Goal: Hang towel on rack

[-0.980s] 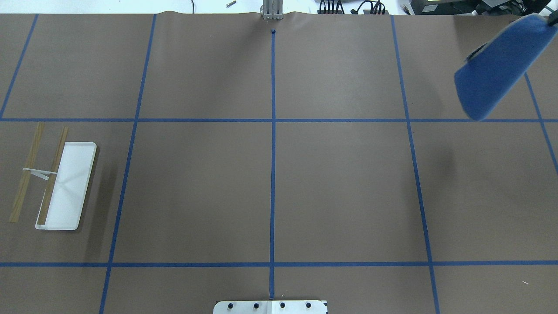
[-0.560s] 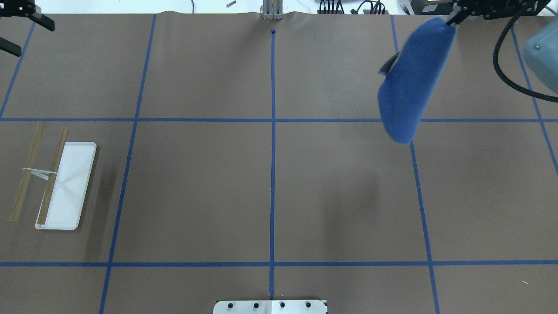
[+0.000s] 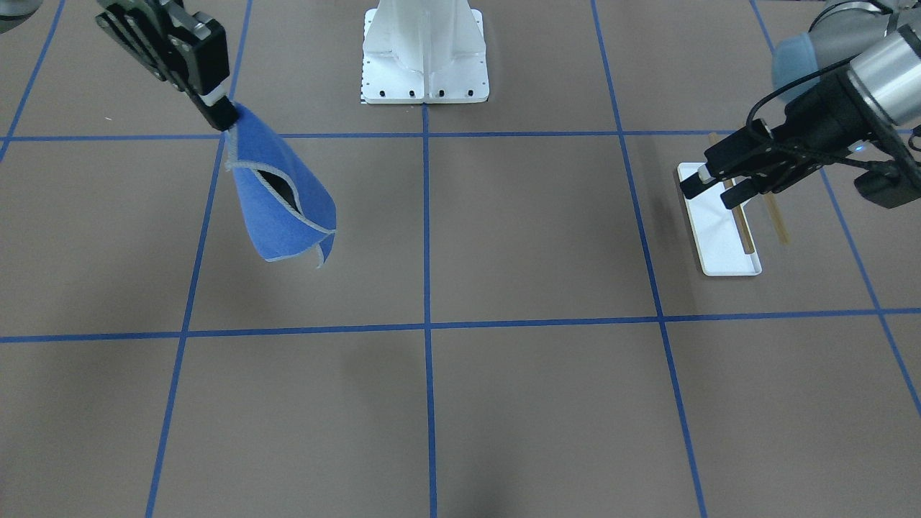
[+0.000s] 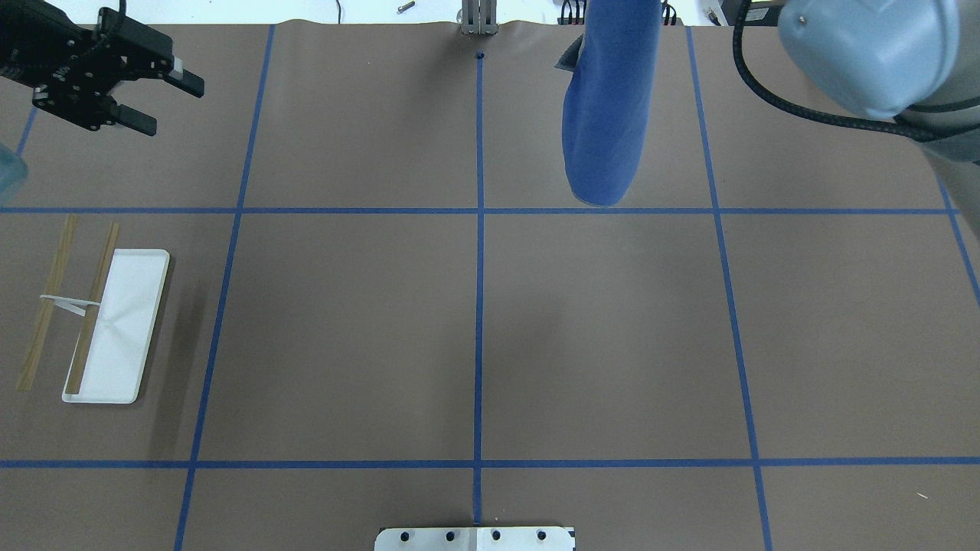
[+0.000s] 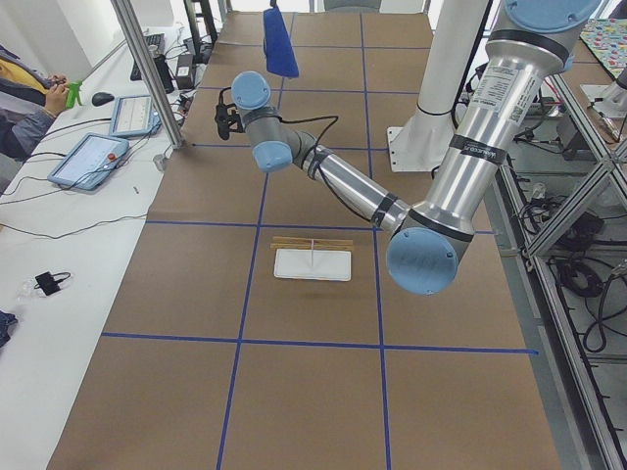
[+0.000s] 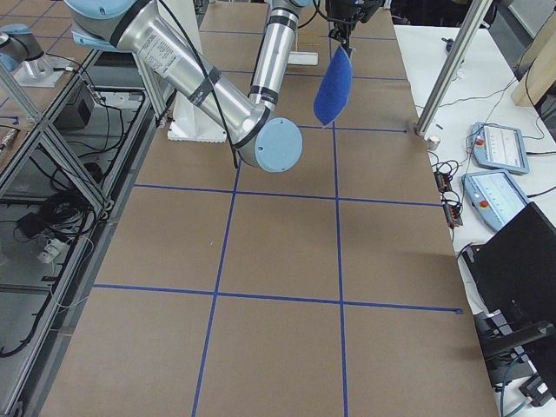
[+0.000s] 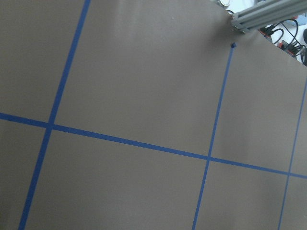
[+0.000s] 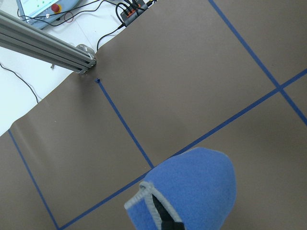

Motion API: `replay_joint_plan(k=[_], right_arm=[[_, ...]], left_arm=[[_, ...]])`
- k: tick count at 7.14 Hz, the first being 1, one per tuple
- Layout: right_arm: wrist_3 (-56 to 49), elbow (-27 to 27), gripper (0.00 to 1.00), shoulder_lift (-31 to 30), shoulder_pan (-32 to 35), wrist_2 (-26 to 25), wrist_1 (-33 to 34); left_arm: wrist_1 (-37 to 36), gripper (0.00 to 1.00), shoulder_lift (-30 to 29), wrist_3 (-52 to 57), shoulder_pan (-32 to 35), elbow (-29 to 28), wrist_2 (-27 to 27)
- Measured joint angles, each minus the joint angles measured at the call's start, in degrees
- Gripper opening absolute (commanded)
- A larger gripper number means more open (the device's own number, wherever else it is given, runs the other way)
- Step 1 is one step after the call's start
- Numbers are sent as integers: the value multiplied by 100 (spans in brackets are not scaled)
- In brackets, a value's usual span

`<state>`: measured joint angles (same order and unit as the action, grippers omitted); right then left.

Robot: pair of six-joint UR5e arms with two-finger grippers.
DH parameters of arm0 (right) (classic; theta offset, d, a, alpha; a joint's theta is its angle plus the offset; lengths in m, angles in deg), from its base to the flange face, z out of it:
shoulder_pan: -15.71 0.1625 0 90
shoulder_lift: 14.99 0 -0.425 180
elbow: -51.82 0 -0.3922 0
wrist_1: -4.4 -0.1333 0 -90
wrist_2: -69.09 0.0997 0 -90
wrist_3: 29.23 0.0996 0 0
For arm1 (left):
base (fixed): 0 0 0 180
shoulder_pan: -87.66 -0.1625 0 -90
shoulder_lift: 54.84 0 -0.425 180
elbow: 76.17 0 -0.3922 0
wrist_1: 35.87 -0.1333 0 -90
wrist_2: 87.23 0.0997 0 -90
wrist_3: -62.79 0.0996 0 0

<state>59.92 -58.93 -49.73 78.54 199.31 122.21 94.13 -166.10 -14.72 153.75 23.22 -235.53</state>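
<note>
The blue towel hangs folded in the air from my right gripper, which is shut on its top corner. In the overhead view the towel hangs over the far side, right of the centre line; the right gripper is out of that frame. The towel also shows in the right wrist view. The rack, with a white tray base and two wooden rods, stands at the left edge. My left gripper is open and empty, in the air at the far left, apart from the rack.
The white bolted pedestal stands at the robot's side, at the middle. An aluminium post stands at the far edge. The right arm's elbow hangs over the far right. Blue tape lines cross the brown table.
My right gripper has carried the towel leftward from the far right corner toward the centre line. My left gripper has come further into view at the far left. The rack has not moved.
</note>
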Motion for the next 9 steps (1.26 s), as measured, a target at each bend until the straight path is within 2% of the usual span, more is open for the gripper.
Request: replay_joint_plan(k=[1,2,3,4,5,9], right_arm=[[345,270,0,252,-57,-6,-156],[600,502,0,475,-102,-29,-227],[788,703,0,662,-139,-64,-257],[895,831,0,776,-182,-91,-294],[965,903,0,822,-252,-147,-462],[1229,999,0,850,-470,-324,-1214]], left_arm=[[501,98,-58,-584,-271,-84,263],[1081,98,-168,-1586,-660,-130,849],[1986,98,-257,-2623,-1190,-243,1652],[2749,98,-308,-3373,-1630,-353,2361],[3150,98,-386,-3859,-1867,-430,2801],[3494,98,-782,-4355,-2093,-637,3287]])
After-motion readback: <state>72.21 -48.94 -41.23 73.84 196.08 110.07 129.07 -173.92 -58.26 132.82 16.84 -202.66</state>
